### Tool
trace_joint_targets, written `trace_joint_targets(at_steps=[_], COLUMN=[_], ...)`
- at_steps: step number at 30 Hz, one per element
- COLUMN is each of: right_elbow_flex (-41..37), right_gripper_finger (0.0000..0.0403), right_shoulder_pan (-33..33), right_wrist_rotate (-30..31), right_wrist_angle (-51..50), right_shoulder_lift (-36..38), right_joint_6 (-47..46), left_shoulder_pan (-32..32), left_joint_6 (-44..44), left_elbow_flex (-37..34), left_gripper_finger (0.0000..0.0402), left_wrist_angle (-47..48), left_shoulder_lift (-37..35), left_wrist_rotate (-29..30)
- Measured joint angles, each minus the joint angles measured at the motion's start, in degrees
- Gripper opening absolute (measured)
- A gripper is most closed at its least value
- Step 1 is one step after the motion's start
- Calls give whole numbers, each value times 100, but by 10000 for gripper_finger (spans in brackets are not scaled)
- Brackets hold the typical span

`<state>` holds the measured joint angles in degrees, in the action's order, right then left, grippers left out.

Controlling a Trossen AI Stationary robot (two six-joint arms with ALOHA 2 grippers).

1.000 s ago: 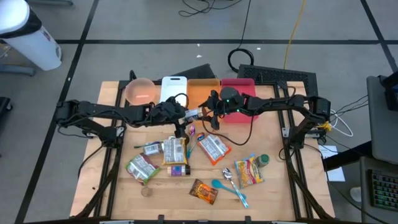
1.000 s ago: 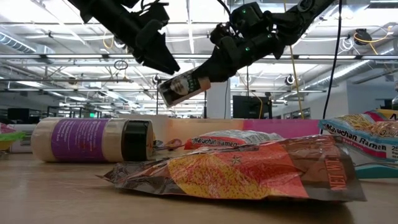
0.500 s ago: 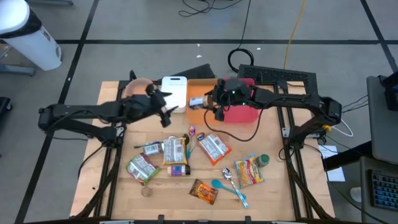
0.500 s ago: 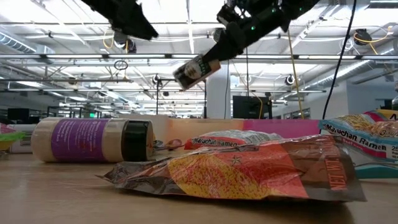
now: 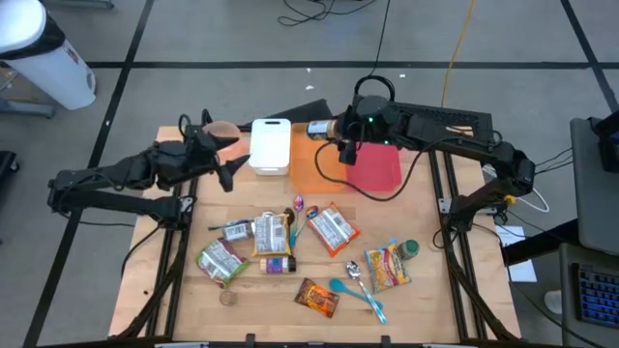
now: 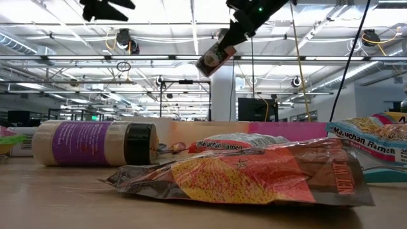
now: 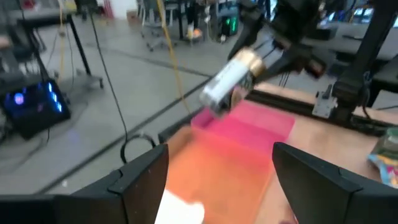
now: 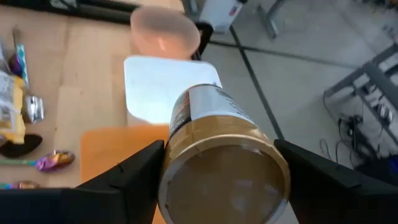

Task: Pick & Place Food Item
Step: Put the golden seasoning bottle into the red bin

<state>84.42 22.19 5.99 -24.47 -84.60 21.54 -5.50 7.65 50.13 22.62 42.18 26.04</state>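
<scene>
The jar (image 5: 318,128) has risen, clamped in the right hand (image 5: 334,129)

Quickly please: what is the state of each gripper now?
Left gripper: open, holding nothing.
Right gripper: closed on a gold-lidded jar.

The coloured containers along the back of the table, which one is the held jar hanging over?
The orange bin, between the white container and the pink bin. The right gripper holds the gold-lidded jar above the orange bin's back edge.
</scene>
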Motion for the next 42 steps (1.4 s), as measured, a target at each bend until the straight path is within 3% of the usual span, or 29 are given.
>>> trace_joint_targets(at_steps=[6, 11, 20, 26, 29, 35, 42], right_elbow_flex=[210, 221, 226, 228, 228, 384, 1050], right_gripper_finger=[268, 268, 268, 268, 268, 268, 268], right_shoulder_pan=[151, 179, 182, 223, 344, 745, 1243], right_wrist_rotate=[-3, -5, -4, -8, -25, -35, -627], right_wrist_angle=[-675, -971, -1657, -2019, -2109, -2211, -2600], right_shoulder_lift=[0, -4, -9, -33, -115, -393, -1021], right_joint_6=[-446, -793, -1351, -1445, -1435, -1078, -564], left_shoulder_pan=[0, 1, 2, 2, 0, 0, -80], left_joint_6=[688, 1009, 1454, 1697, 1629, 950, 458], left_elbow_flex=[-16, -501, -2166, -2998, -3121, -3121, -3119], left_gripper_finger=[289, 289, 290, 289, 289, 290, 289], left_wrist_angle=[905, 701, -1627, -4032, -4963, -5889, -6482], left_shoulder_lift=[-8, 36, 369, 887, 1217, 1776, 2197], left_wrist_rotate=[-32, -472, -1168, -1601, -1648, -1707, -1725])
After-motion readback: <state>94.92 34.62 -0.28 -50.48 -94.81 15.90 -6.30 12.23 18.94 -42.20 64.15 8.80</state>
